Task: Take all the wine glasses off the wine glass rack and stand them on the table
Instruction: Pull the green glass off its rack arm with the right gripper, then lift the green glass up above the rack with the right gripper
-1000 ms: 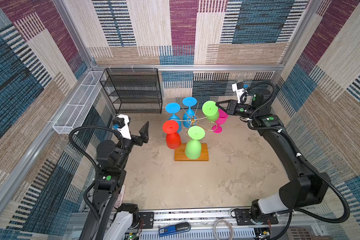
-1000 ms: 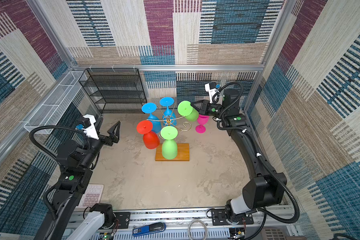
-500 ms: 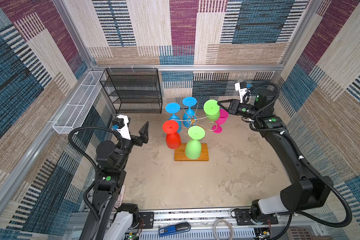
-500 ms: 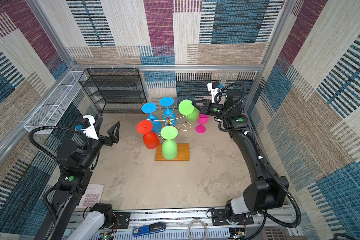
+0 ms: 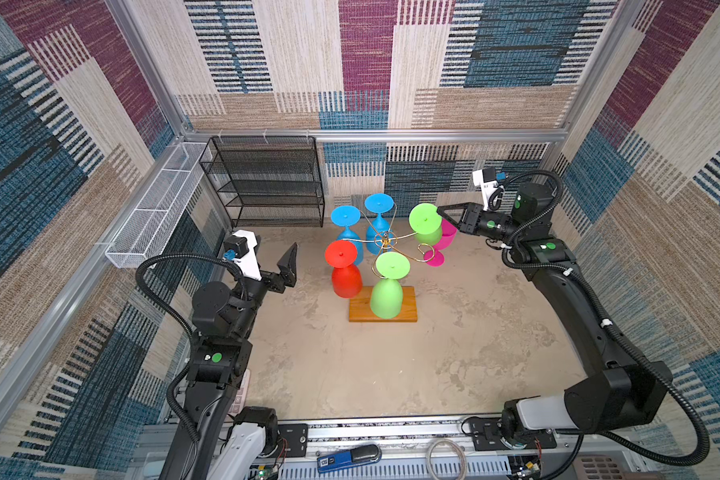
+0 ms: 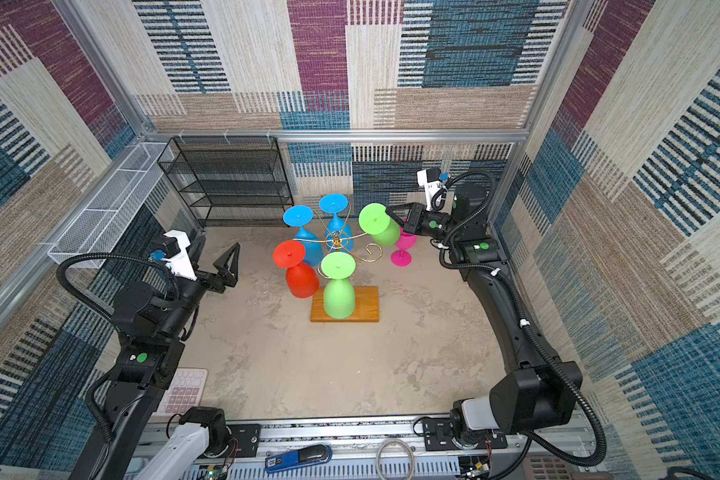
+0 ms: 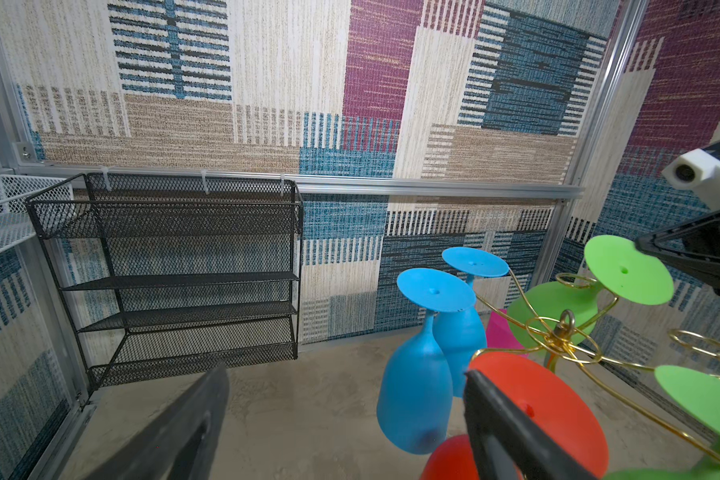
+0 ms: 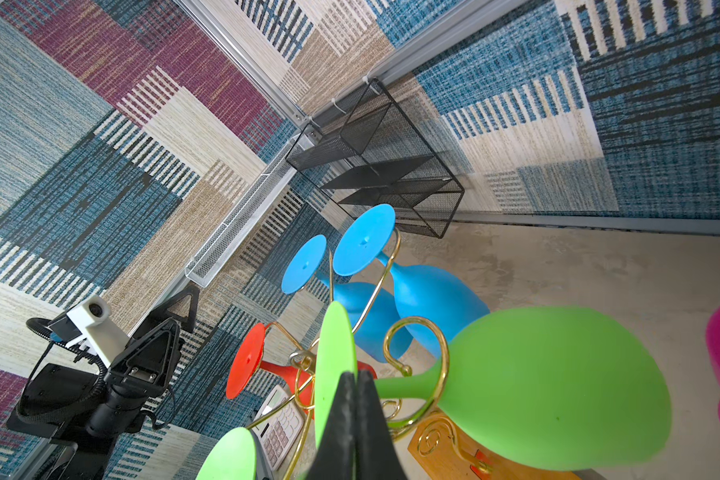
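Note:
The wine glass rack (image 5: pixel 408 311) (image 6: pixel 368 306) is a gold wire stand on an orange-brown wooden base at mid-table. A green wine glass (image 5: pixel 424 217) (image 6: pixel 374 218) (image 8: pixel 557 386) hangs upside down on its far right arm. Its stem lies in the gold curl. My right gripper (image 5: pixel 439 209) (image 6: pixel 387 208) (image 8: pixel 356 374) is shut on the rim of that glass's foot. My left gripper (image 5: pixel 273 253) (image 6: pixel 215 249) (image 7: pixel 345 372) hovers open and empty to the left of the rack, near the red glass (image 5: pixel 345 280).
Two blue glasses (image 5: pixel 377 232) and a second green glass (image 5: pixel 386 297) also hang on the rack. A pink glass (image 5: pixel 435 259) stands upright on the table behind my right gripper. A black mesh shelf (image 5: pixel 266 183) and a white mesh basket (image 5: pixel 154 208) line the back left.
My right gripper has shifted slightly to the right, and the green glass's foot has moved with it. The left arm has not moved.

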